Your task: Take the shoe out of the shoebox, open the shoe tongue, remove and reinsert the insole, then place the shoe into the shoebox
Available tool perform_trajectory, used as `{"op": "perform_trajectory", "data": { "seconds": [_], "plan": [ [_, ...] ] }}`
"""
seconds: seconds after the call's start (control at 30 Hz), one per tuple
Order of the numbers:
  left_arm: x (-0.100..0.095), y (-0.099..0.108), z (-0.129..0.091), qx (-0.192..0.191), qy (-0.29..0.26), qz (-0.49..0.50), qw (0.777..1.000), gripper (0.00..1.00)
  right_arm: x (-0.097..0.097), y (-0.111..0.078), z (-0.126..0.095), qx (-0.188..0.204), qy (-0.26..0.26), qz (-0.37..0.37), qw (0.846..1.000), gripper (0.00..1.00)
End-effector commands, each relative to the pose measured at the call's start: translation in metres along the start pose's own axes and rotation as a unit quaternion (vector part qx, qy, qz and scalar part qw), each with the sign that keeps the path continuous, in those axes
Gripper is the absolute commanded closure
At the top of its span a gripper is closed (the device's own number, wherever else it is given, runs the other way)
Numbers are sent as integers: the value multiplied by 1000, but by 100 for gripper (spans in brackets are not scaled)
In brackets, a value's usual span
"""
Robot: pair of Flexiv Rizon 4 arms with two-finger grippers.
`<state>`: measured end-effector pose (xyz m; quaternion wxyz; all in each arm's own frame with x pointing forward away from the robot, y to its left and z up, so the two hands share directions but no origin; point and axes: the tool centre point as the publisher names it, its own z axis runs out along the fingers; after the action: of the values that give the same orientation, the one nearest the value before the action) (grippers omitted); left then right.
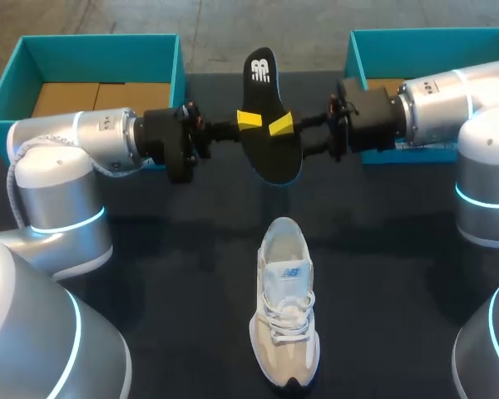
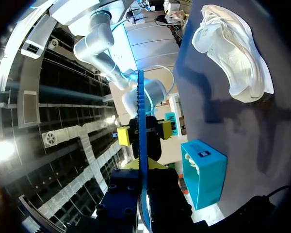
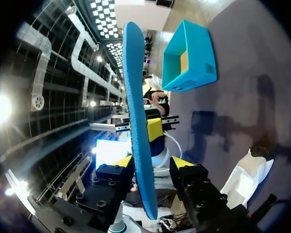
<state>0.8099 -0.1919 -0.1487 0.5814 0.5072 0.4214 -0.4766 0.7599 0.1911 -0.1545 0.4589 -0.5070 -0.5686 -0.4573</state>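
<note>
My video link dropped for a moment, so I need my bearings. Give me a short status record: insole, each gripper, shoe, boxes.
insole: in the air between both grippers, beyond the shoe
left gripper: fingers shut on the insole
right gripper: fingers open around the insole, one standing clear of it
shoe: upright on the table, outside both boxes, untouched
left shoebox: teal, open, far left
right shoebox: teal, open, far right

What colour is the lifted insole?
The insole is black with a white logo, best in the head view; the wrist views show blue.
</note>
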Motion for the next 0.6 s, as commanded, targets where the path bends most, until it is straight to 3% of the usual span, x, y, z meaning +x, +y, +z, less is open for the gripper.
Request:
{"op": "perform_trajectory", "data": {
  "seconds": [0.03, 0.6],
  "plan": [
    [0, -1, 1, -3, 1, 0, 1000, 100, -1, -5, -1, -6, 0, 1, 1000, 55],
    [2, -2, 4, 6, 7, -5, 1000, 100, -2, -1, -2, -11, -3, -3, 1000, 59]
  ]
}}
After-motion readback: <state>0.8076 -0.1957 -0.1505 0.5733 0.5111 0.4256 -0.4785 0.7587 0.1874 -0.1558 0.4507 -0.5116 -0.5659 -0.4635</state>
